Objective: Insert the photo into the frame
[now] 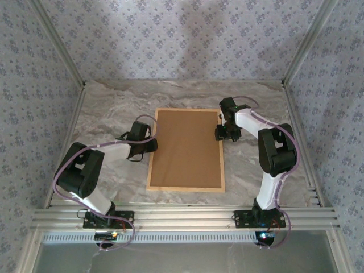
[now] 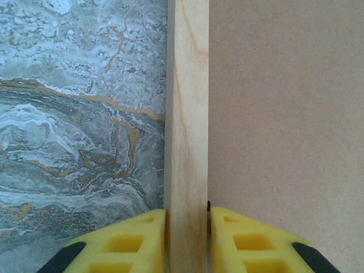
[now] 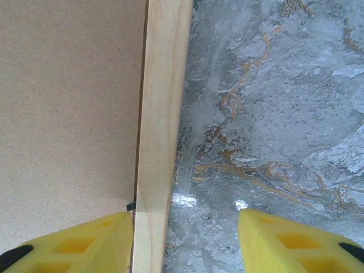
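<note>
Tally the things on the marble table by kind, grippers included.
Light wood picture frame: 1
Brown backing board: 1
Yellow-fingered grippers: 2, left gripper and right gripper
Total: 4

Soft even light, two small glints on the table [image 3: 273, 114], sharp.

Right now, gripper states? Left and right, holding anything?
Left gripper: closed on the frame, pinching its left rail.
Right gripper: open, jaws astride the frame's right rail, not gripping it.
</note>
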